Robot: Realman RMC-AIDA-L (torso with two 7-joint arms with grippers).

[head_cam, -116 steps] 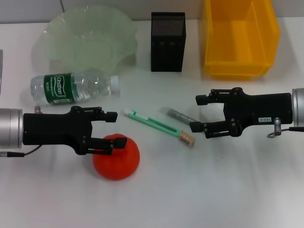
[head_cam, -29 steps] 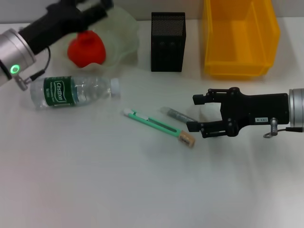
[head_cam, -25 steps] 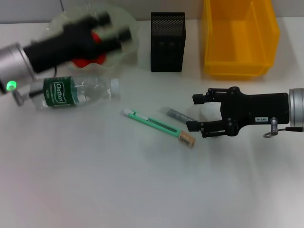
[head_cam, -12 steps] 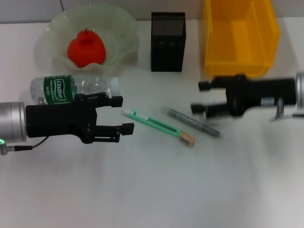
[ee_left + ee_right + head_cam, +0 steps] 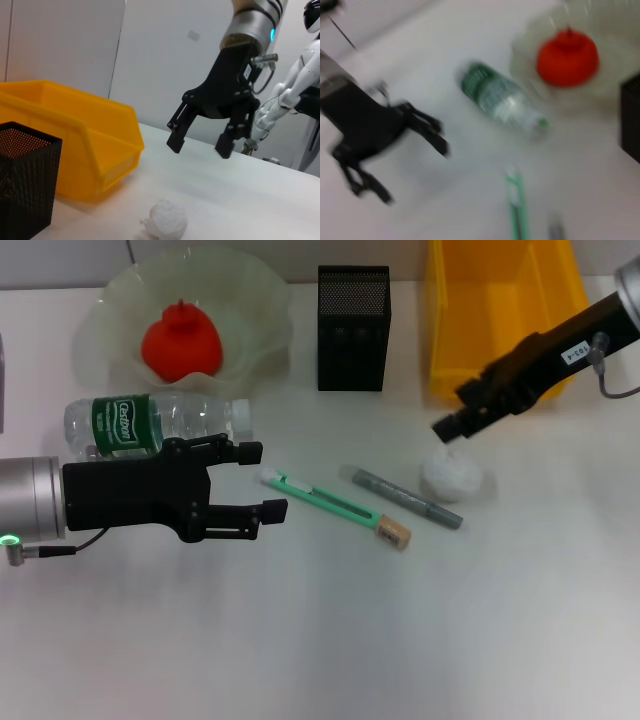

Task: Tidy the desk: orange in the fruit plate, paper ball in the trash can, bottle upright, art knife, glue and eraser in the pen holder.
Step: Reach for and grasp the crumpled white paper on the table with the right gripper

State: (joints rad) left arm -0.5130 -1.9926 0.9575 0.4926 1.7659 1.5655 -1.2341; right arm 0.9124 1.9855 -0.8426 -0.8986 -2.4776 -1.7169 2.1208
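1. A plain white table (image 5: 330,640) is filling the head view, with a pale wall running along the top edge; in the left wrist view a white wall and a white humanoid figure (image 5: 300,85) are standing behind the table.
2. The orange (image 5: 181,341) is sitting in the fruit plate (image 5: 255,315) at upper left.
3. The bottle (image 5: 160,423) is lying on its side just below the plate, cap pointing right.
4. The pen holder (image 5: 353,328) is standing at top centre, and the trash can (image 5: 505,315) at upper right.
5. The art knife (image 5: 318,497), the glue (image 5: 405,497) and the eraser (image 5: 393,533) are lying mid-table, the eraser touching the knife's lower end.
6. The paper ball (image 5: 452,477) is resting on the table just right of the glue.
7. The left end effector (image 5: 250,480) is hovering at centre left with its fingers spread wide, holding nothing.
8. The right end effector (image 5: 452,428) is hanging just above the paper ball, fingers apart and empty, as the left wrist view shows.
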